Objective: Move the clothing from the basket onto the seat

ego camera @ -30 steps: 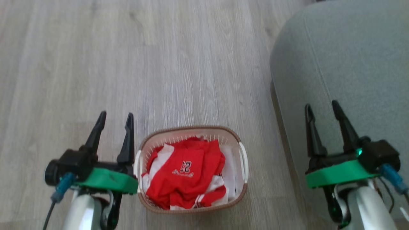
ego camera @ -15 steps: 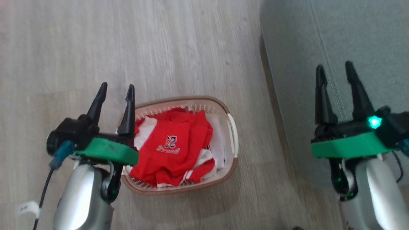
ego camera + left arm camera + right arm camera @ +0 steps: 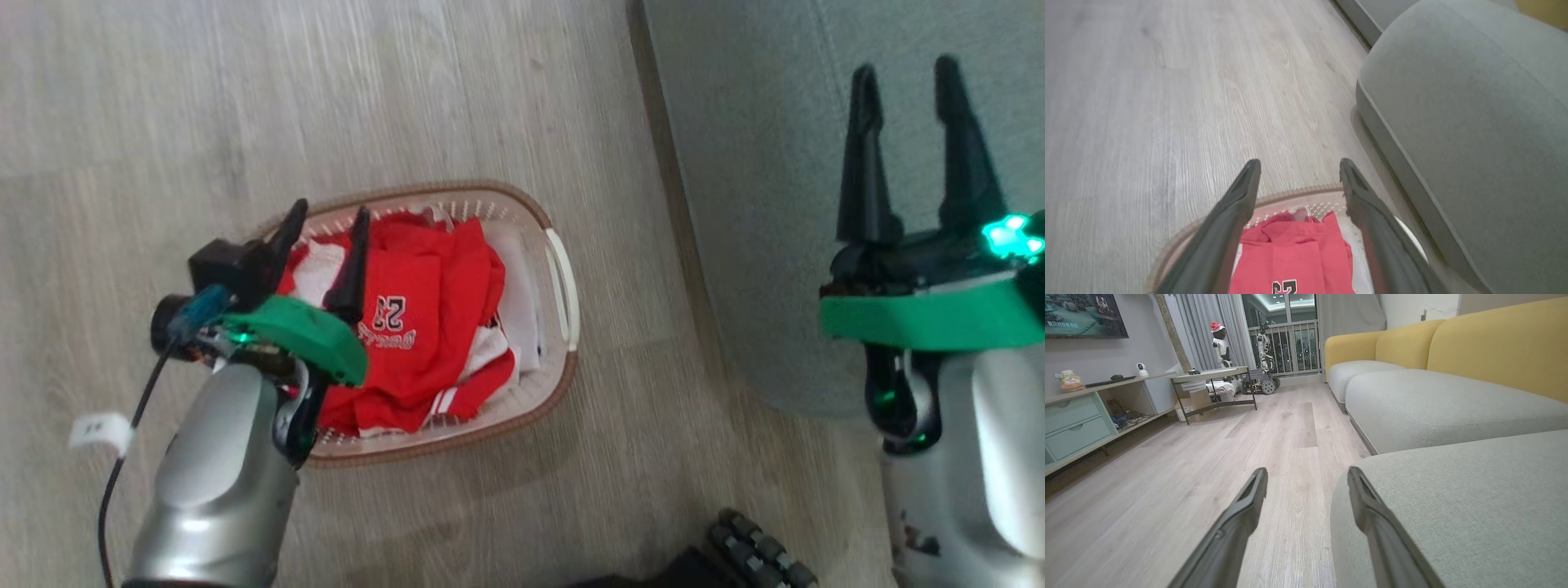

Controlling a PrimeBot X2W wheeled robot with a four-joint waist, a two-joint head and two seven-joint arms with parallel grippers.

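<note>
Clothing [image 3: 424, 327]: red and white sports garments heaped in the basket [image 3: 490, 192]. On top is a red jersey, number 23 facing up, with white trim at the lower edge. None of it lies on the seat [image 3: 735, 163].

Basket: white, perforated, with a brown woven rim, standing on the pale wood-look floor [image 3: 245, 98]. One white handle is on its 3 o'clock side. The grey-green seat lies at 3 o'clock from the basket, near it but apart, with a strip of floor between.

Left gripper [image 3: 329, 211]: open, fingers spread and holding nothing. It is above the basket's 9 o'clock half, tips toward 12. In the left wrist view the gripper [image 3: 1299, 163] frames the far rim, with the clothing [image 3: 1290, 261] below it. I cannot tell whether the tips touch the cloth.

Right gripper [image 3: 904, 69]: open and empty, over the seat at 3 o'clock from the basket. In the right wrist view the gripper [image 3: 1307, 471] straddles the seat's [image 3: 1453, 498] rounded edge.

Beyond: yellow sofa back [image 3: 1494, 347] at 1 o'clock and a low table [image 3: 1216, 375] at 11.
</note>
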